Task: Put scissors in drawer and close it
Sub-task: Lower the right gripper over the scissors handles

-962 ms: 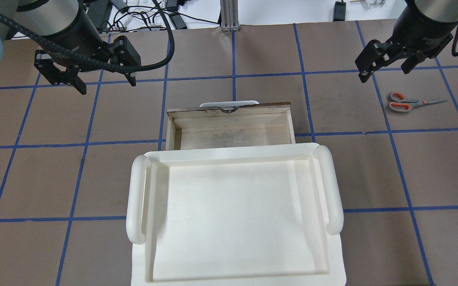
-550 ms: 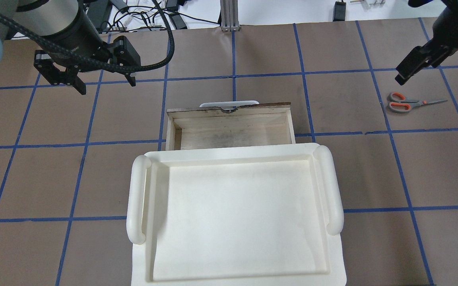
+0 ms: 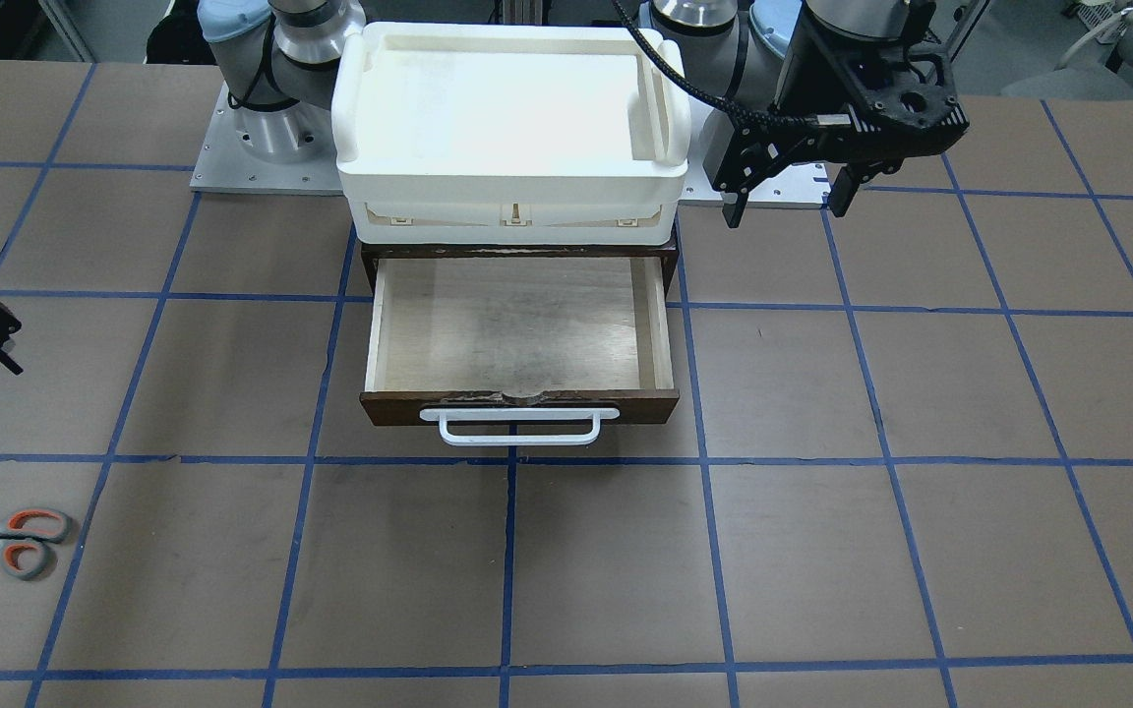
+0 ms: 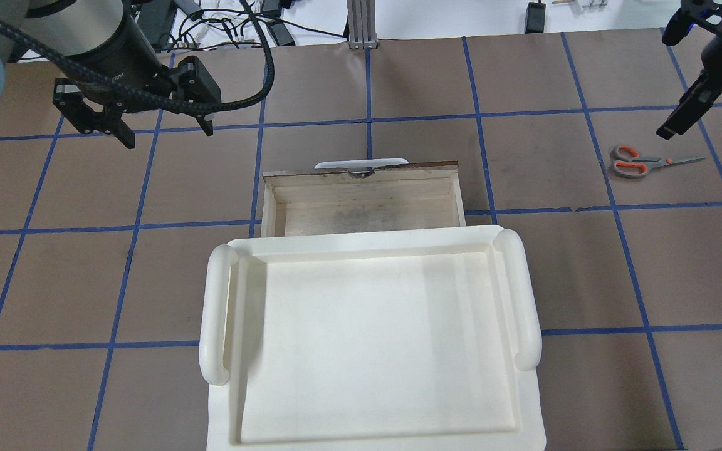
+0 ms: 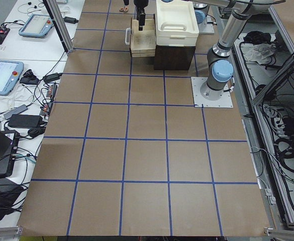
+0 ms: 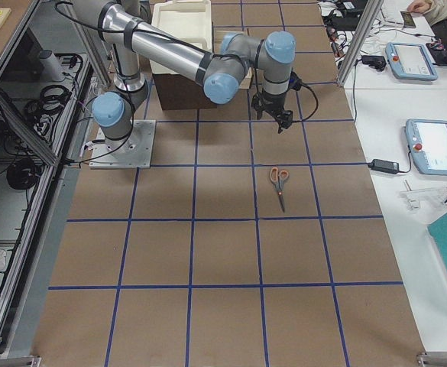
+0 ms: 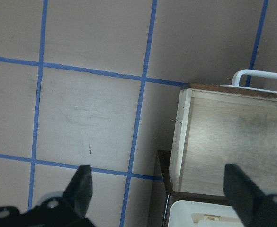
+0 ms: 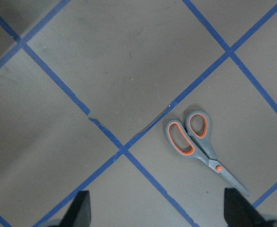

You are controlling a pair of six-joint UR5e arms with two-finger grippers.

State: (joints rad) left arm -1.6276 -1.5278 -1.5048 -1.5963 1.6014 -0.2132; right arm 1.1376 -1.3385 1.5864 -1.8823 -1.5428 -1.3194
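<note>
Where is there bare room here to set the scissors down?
The drawer floor is bare wall to wall, from its handle back to the white tray. The tray's bed is bare too, as are table squares between drawer and scissors. Cables crowd the far edge.

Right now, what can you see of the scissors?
The scissors are a small pair with grey loop handles lined orange and short silver blades, shut together. They lie flat on the brown table on the robot's right, well apart from the drawer, handles toward it. Nothing but the table touches them; the open right end effector hangs nearby.
</note>
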